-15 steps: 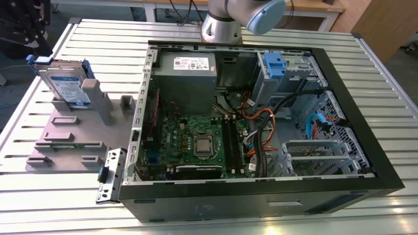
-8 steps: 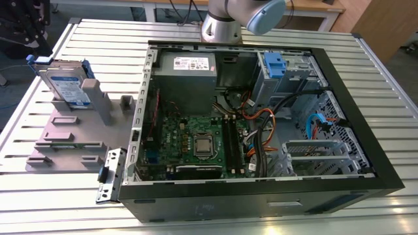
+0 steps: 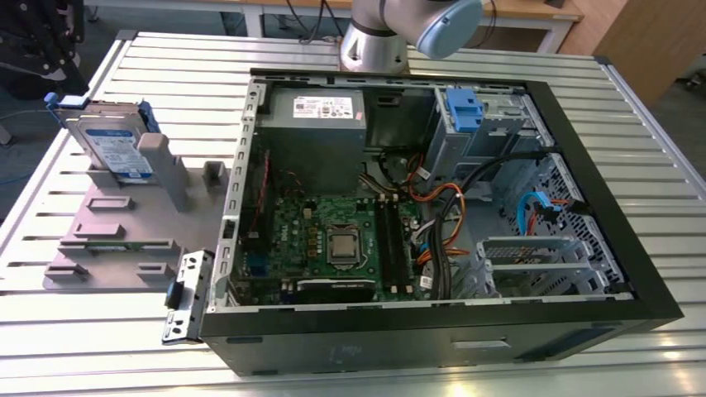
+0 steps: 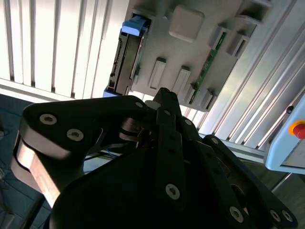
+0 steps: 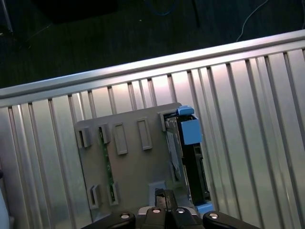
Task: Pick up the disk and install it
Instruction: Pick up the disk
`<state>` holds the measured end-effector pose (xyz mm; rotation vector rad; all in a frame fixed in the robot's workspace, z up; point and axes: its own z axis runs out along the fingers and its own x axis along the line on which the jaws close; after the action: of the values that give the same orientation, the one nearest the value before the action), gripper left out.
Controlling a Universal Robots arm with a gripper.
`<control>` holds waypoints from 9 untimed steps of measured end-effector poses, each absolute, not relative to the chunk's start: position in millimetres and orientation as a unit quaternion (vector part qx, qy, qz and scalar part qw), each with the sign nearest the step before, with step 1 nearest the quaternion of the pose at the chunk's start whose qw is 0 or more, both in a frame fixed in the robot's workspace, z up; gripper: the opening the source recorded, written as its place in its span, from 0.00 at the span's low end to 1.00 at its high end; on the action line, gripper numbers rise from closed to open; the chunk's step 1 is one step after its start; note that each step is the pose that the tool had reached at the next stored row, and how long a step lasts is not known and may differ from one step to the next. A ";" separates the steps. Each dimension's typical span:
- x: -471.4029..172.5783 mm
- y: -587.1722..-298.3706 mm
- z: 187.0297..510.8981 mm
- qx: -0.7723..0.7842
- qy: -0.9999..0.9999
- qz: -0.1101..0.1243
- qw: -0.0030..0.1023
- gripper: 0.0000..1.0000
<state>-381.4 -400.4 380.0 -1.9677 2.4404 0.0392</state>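
The disk (image 3: 111, 149), a silver drive with a blue-and-white label in a blue carrier, stands on edge in a slot of the grey holder (image 3: 121, 240) at the exterior view's left, beside the open computer case (image 3: 441, 331). In both wrist views I see it edge-on from above, the disk (image 4: 125, 62) (image 5: 193, 162) with its blue tab at one end. My gripper (image 4: 164, 95) (image 5: 164, 195) hangs well above the holder (image 5: 133, 167), apart from the disk, its black fingers shut together on nothing.
In the case, a grey drive cage with a blue latch (image 3: 464, 107) sits at the far right corner, next to the power supply (image 3: 314, 116). Cables (image 3: 452, 207) cross beside the motherboard (image 3: 331, 240). The arm's base (image 3: 381, 41) stands behind the case. A red button (image 4: 298, 129) is on a box beyond the table.
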 end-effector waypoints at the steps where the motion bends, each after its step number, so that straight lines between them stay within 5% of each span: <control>1: -381.4 -400.4 380.0 -0.628 0.778 0.012 0.003 0.11; 9: -381.4 -400.4 380.0 -0.635 0.773 0.013 0.003 0.11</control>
<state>-381.4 -400.4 380.0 -1.9900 2.4225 0.0392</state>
